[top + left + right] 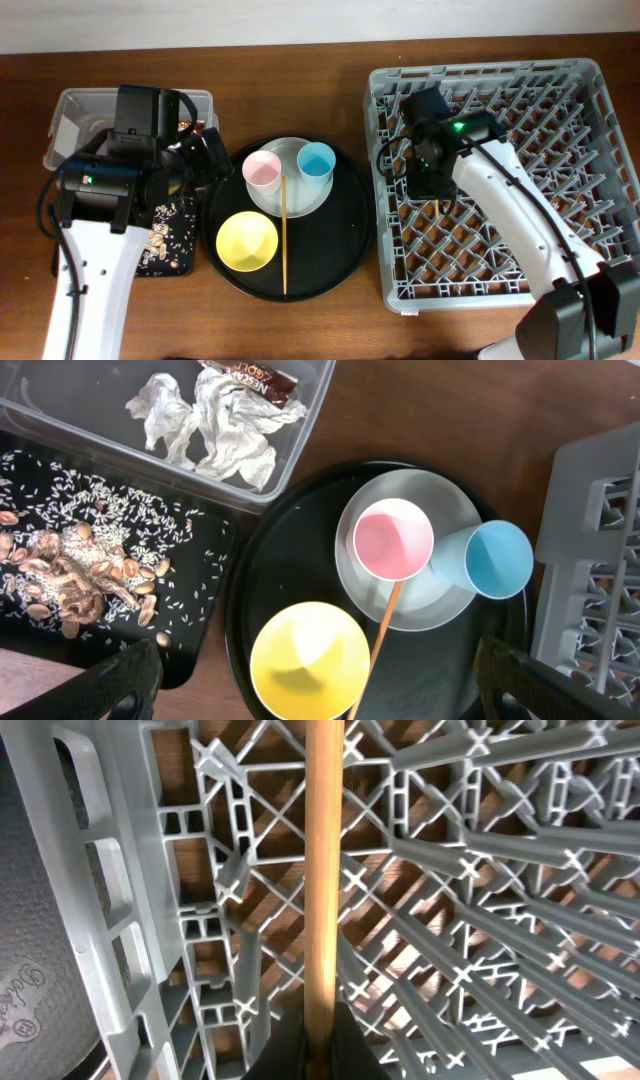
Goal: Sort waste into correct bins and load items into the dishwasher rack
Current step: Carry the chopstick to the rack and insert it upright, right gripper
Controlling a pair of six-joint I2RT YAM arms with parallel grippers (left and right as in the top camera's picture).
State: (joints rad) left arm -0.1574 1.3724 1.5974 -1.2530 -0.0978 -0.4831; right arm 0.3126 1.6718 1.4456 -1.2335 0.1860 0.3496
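Loading of chopsticks is judged the step in hand. At the bottom centre of the right wrist view, the right gripper [305, 1042] is clamped on one chopstick [322, 870], which is held over the rack [120, 920] lattice near its left wall. Lowering and release there are called for next. Farther left, the second chopstick [284, 235], pink cup [393, 540], blue cup [498, 558], bowl [310, 660] and plate [450, 600] are seen on the round tray [345, 250]. The left gripper [330, 682] is spread wide and empty.

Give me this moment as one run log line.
right claw: shut on chopstick over rack | left claw: open near clear tub | round tray holds: other chopstick, pink cup, blue cup, yellow bowl, plate
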